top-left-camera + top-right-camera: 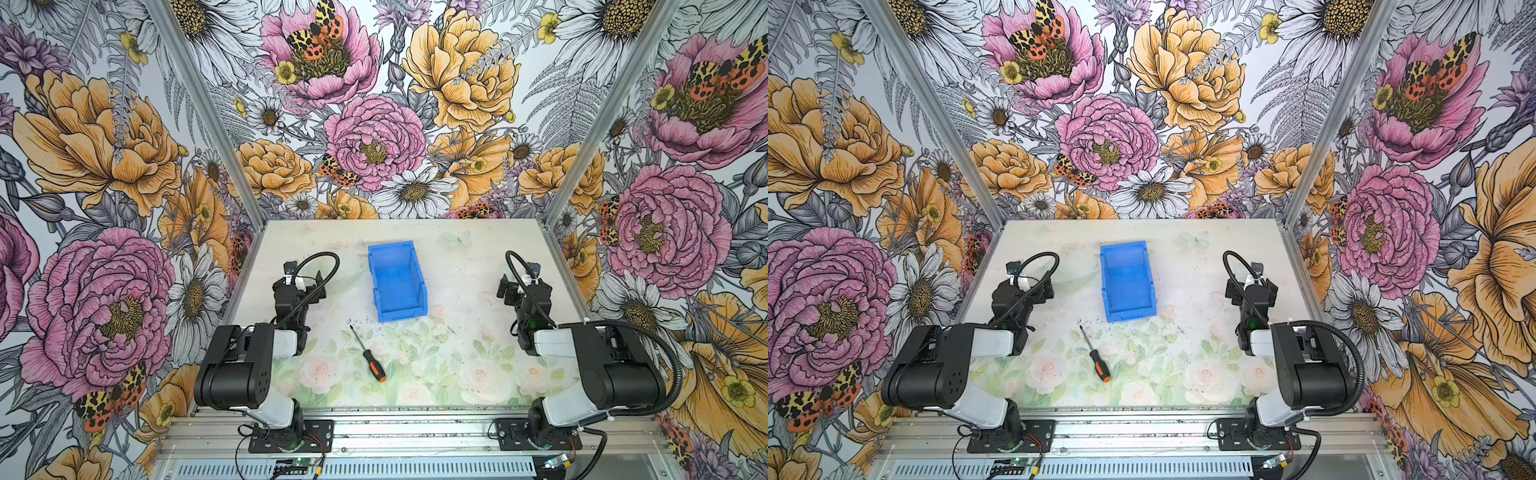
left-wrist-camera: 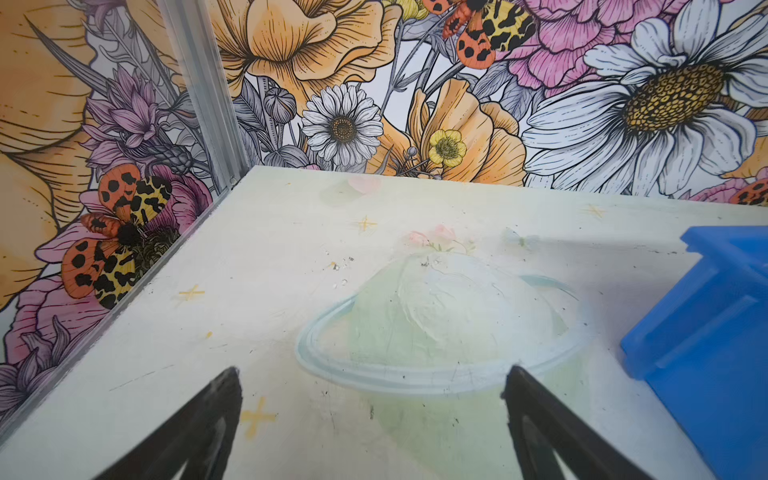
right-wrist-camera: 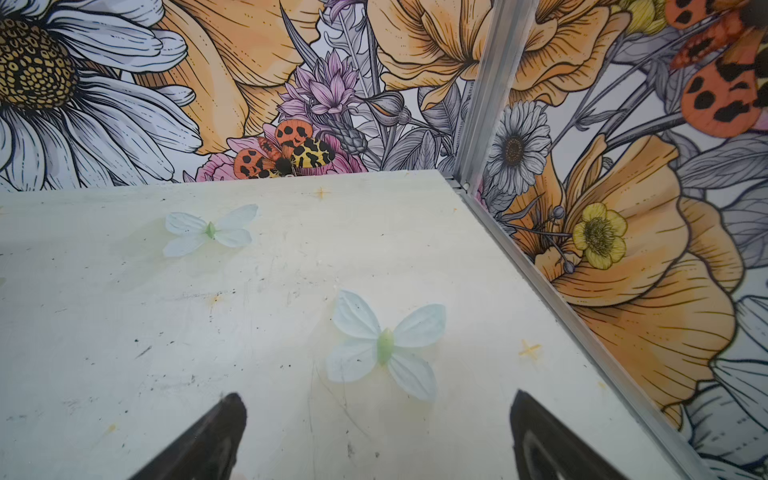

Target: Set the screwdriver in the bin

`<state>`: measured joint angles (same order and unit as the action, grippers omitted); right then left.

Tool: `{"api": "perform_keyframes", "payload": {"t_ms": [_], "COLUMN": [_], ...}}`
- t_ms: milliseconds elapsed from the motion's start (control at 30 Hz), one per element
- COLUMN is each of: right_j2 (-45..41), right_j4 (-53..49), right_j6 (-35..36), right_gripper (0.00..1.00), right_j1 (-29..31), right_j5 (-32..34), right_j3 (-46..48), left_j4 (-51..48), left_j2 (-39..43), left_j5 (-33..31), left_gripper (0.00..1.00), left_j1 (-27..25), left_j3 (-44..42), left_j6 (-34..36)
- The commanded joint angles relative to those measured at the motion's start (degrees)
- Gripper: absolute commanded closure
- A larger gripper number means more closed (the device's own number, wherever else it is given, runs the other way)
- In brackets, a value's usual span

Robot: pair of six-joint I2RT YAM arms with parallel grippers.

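The task is at its opening step: nothing is gripped yet, and the screwdriver [image 1: 368,354] lies flat on the table [image 1: 457,266] in the lower centre of both top views. It sits just below the bin [image 1: 402,314] and apart from it, its thin shaft pointing up-left and its black-and-orange handle toward the lower right. The bin looks empty, its low cut-away wall facing the bottom of the frame and the tool. The left gripper [image 2: 372,374] has its jaws spread wide with only bare table between them; the right gripper [image 3: 376,397] is likewise wide open and holds nothing. Both arms sit folded back at the left and right sides of the table. The next move likely falls to the left arm, which looks the nearer: swing in over the tool, turn the jaws across its slanted line, come down and close, probably on the thicker handle. Room is generous, since the table around the screwdriver is bare and the flowered side walls stand well apart from it. The edges to mind are the bin's tall blue walls, which the lift must clear or enter over the low front
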<state>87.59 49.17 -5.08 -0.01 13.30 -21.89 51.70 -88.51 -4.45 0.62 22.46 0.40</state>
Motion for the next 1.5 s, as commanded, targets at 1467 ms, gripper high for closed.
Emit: {"api": "perform_keyframes", "payload": {"t_ms": [1467], "right_j2": [-5.7], "right_j4": [-3.1], "right_j6": [-0.4], "right_gripper": [0.01], "right_j1": [1.1], "right_j5": [1.7], "right_j3": [0.3], "left_j4": [-4.5], "left_j2": [6.8], "left_j5": [-1.6], "left_gripper": [0.01], "left_j1": [1.0], "left_j3": [-0.9], "left_j6": [-1.8]}}
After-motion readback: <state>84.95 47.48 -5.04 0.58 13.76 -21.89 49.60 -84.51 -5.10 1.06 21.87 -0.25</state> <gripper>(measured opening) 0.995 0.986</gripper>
